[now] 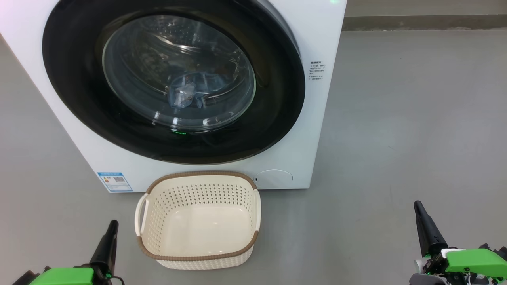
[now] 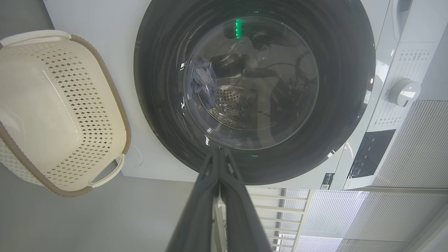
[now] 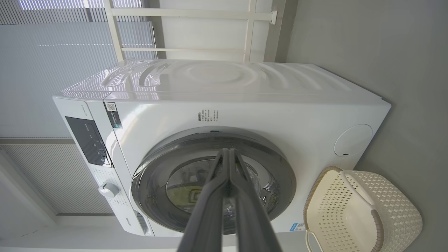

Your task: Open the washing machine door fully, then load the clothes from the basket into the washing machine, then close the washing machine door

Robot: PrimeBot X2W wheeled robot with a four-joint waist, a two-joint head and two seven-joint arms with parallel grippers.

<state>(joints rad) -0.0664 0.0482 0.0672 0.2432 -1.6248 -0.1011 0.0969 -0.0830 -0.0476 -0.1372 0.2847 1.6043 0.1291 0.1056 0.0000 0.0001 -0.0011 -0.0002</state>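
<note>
Our left end effector (image 1: 112,226) sits at the lower left of the head view. Its two dark fingers are pressed together with nothing between them, and they point up and slightly right. Our right end effector (image 1: 419,209) mirrors it at the lower right. Its fingers are likewise closed flat on each other around nothing and lean a little leftward from the green wrist housing (image 1: 475,259). We hold both wrists low, one to each side of the basket (image 1: 200,173), well apart from it and from the machine.

We see the basket standing upright on the grey floor (image 1: 396,138), just in front of the washing machine (image 1: 317,118), with its brown rim close to the white front panel. The washing machine door (image 1: 71,79) lies shut against the front. Through its glass bowl we make out the clothes (image 1: 184,93), a light blue bundle low in the drum.

In the left wrist view our closed fingertips (image 2: 219,151) line up with the edge of the door's glass. In the right wrist view the fingertips (image 3: 229,153) overlap the door's rim.
</note>
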